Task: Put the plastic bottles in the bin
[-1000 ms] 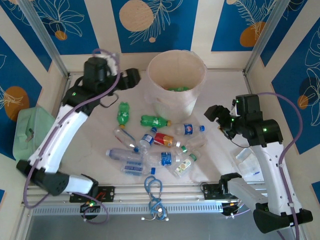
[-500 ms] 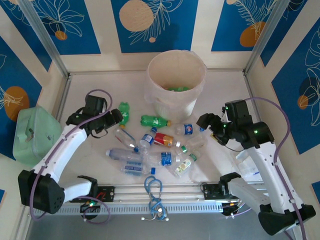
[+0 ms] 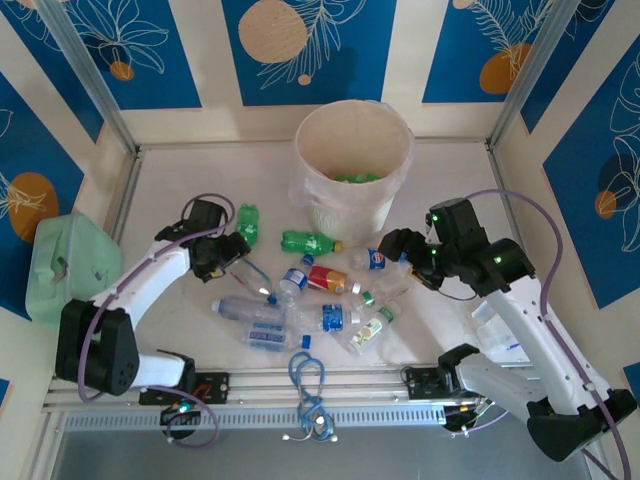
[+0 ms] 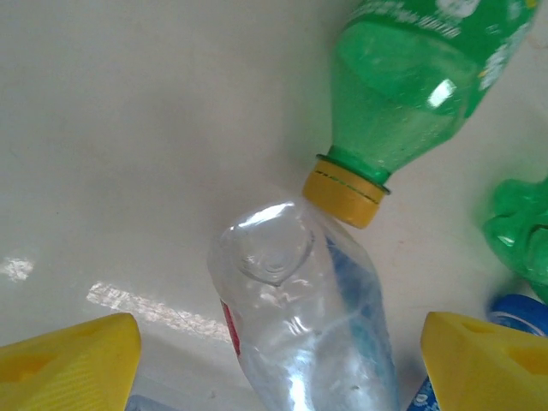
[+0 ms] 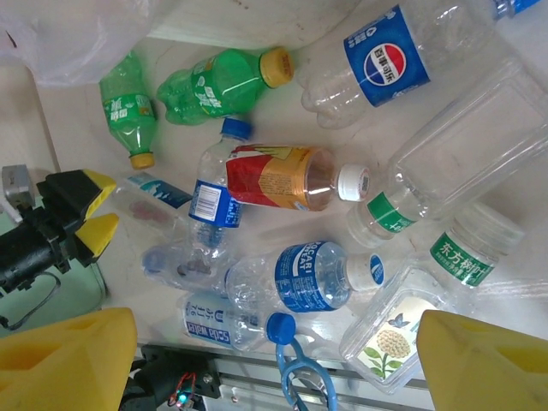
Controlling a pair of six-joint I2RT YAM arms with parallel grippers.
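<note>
The bin (image 3: 350,212), a pale bucket with a white liner, stands at the back with a green bottle (image 3: 354,179) inside. Several plastic bottles lie in a heap in front of it. My left gripper (image 4: 282,364) is open low over the table, and its yellow fingertips (image 4: 75,360) straddle a clear bottle (image 4: 300,317) without touching it. That bottle's base meets the yellow cap of a green bottle (image 4: 411,86). My right gripper (image 5: 274,360) hangs open above the heap, over a blue-labelled Pepsi bottle (image 5: 308,278). A red-labelled bottle (image 5: 278,177) lies beside it.
A mint-green box (image 3: 65,262) sits at the left edge. A blue cable loop (image 3: 308,375) lies on the front rail, by the nearest bottles. A crumpled clear bag (image 3: 497,325) rests on the right. Patterned walls close in the back and sides.
My left arm swung down from beside the bin to the clear bottle at the heap's left. My right gripper moved left and forward over the heap.
</note>
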